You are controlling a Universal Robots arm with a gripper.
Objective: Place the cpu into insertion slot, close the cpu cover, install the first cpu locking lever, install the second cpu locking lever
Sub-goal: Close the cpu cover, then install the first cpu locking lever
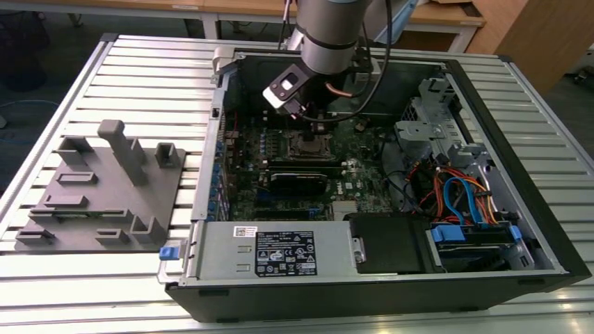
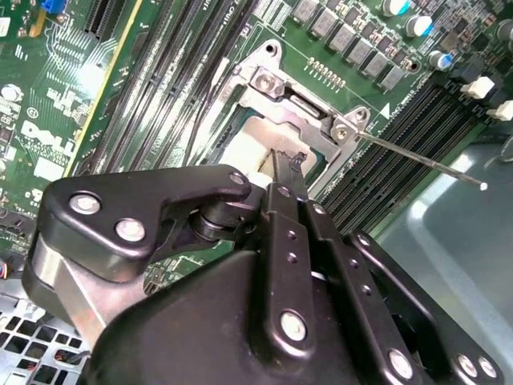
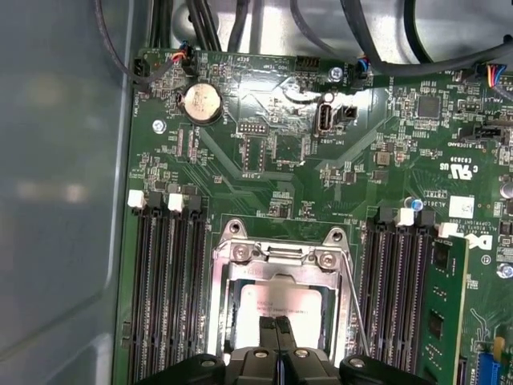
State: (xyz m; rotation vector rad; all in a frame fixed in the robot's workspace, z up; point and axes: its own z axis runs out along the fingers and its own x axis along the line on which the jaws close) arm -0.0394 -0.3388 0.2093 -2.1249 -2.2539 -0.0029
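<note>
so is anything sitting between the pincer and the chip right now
Nothing visible. The shut pincer hangs right over the chip, whose metal top shows through the window of the cover plate. The thin lever rod runs off to one side.

Dull metal set in a glossy green circuit board [image 3: 264, 184].
The cpu [image 3: 276, 301] is topped in matt silver-tan metal and framed by the cpu cover [image 3: 272, 271] of smooth, bright sheet metal. The locking lever [image 2: 417, 158] is seen as thin polished wire. The gripper [image 3: 277, 322] is finished in glossy black with shiny rivets. The table [image 1: 111, 62] is formed of pale ribbed metal, and the fixture [image 1: 102, 195] looks like matt grey plastic.
</note>
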